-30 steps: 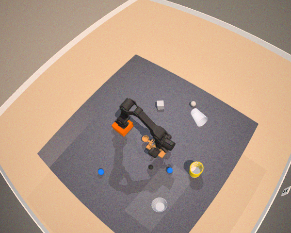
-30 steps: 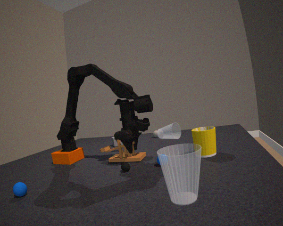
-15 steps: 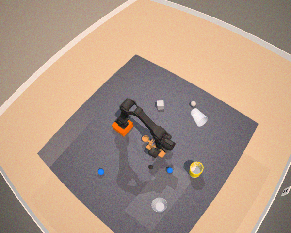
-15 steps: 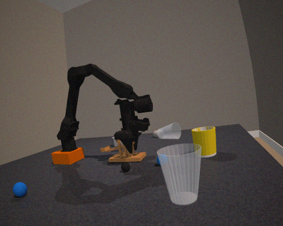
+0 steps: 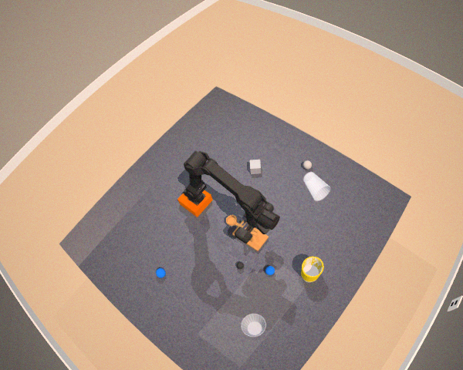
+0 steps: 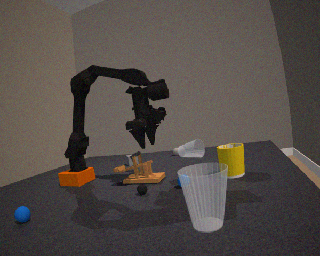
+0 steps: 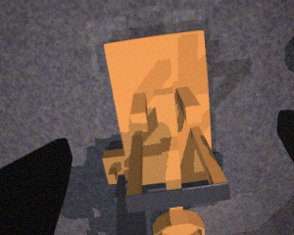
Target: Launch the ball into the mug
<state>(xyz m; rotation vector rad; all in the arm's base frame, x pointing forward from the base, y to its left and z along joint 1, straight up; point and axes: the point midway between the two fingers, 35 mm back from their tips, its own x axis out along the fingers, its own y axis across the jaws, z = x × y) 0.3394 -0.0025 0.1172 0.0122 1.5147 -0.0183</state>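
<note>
Hovering wide open, empty – tool [image 6: 145, 139] above catapult [image 6: 143, 174]; spoon end away from yellow mug [image 6: 230, 159].

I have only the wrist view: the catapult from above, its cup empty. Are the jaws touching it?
Observer: No. The open jaws hang well above the catapult, apart from it.
Operator: Where is a ball?
Observer: A black ball lies on the mat, just in front of the catapult.
Operator: And the yellow mug?
Observer: The yellow mug stands upright, to the right of the catapult in the exterior view.
</note>
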